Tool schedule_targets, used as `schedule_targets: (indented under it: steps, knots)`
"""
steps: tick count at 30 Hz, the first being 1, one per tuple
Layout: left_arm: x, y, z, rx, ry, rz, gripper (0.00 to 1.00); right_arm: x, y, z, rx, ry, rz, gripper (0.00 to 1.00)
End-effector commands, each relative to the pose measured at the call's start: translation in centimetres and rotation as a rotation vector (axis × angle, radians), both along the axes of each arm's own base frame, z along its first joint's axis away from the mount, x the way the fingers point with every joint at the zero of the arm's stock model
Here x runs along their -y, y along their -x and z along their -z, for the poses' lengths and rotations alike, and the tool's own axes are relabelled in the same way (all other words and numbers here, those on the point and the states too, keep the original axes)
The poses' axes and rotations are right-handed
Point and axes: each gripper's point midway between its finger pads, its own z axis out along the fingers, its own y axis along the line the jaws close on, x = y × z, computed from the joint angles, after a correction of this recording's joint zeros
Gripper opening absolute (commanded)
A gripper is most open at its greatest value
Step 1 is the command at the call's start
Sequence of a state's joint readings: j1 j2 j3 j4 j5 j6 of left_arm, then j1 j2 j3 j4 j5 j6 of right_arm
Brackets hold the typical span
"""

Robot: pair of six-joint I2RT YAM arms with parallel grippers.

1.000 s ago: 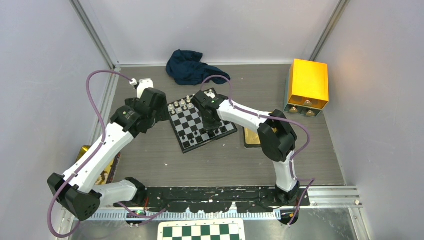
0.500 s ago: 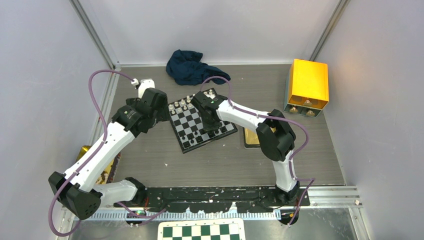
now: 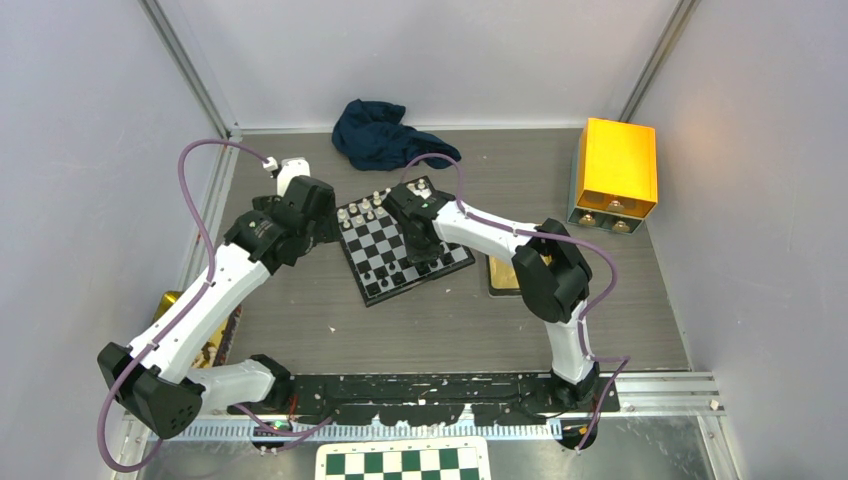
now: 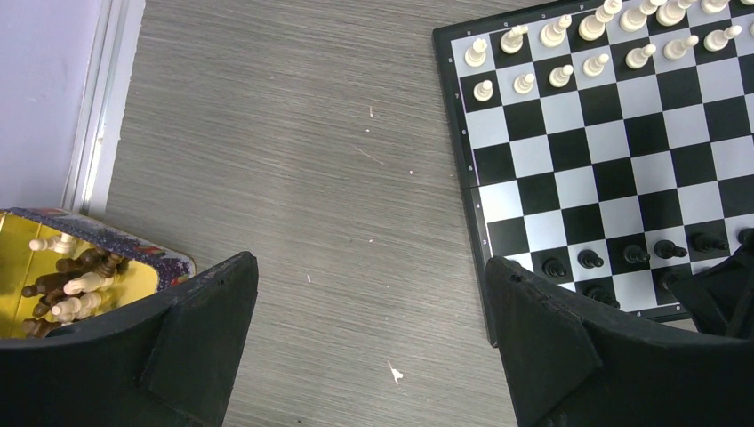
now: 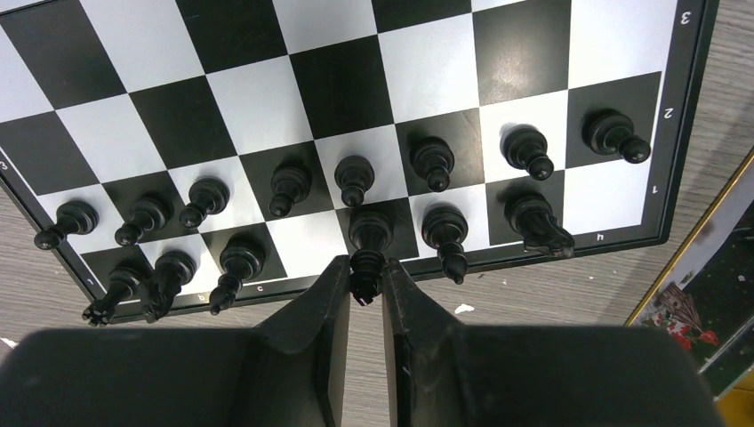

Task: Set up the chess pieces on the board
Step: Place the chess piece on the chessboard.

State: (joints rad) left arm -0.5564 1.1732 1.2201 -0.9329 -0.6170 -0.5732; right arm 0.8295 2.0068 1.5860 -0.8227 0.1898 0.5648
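Observation:
The board (image 3: pixel 385 245) lies mid-table, with white chess pieces (image 4: pixel 556 76) along its far rows and black chess pieces (image 5: pixel 289 187) along its near rows. My right gripper (image 5: pixel 364 267) is shut on the top of a tall black piece (image 5: pixel 371 227). That piece stands upright on a back-row square, between other black pieces. From above, the right gripper (image 3: pixel 420 250) hangs over the board's near right part. My left gripper (image 4: pixel 369 267) is open over bare table just left of the board (image 4: pixel 613 178), holding nothing.
A blue cloth (image 3: pixel 380 135) lies behind the board and a yellow box (image 3: pixel 615 170) stands at the right. A gold-lined tray (image 4: pixel 13 276) with brown and cream pieces sits at the left edge. A gold-edged flat item (image 3: pixel 505 275) lies right of the board. A green-and-white checkered board (image 3: pixel 400 462) lies by the bases.
The right arm's elbow has drifted a touch to the left while its grip stays the same. The left arm's elbow has shifted a touch to the right.

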Motion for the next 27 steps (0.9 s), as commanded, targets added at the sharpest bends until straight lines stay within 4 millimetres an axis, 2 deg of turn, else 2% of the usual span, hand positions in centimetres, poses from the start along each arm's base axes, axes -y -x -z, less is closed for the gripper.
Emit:
schedule_targets:
  steps: [1, 18, 20, 27]
  knots:
    - [0.2, -0.4, -0.51, 0.034, 0.018, -0.009, 1.0, -0.23, -0.07, -2.06, 0.043, -0.044, 0.019, 0.01]
    - [0.32, -0.23, -0.42, 0.03, 0.029, -0.006, 1.0, 0.25, 0.13, -2.23, 0.05, -0.039, 0.03, 0.01]
    - [0.35, -0.23, -0.36, 0.029, 0.03, -0.006, 1.0, 0.27, 0.19, -2.11, 0.047, -0.035, 0.027, 0.04]
    - [0.28, -0.17, -0.26, 0.026, 0.026, -0.006, 1.0, 0.24, 0.21, -1.93, 0.042, -0.033, 0.019, 0.25]
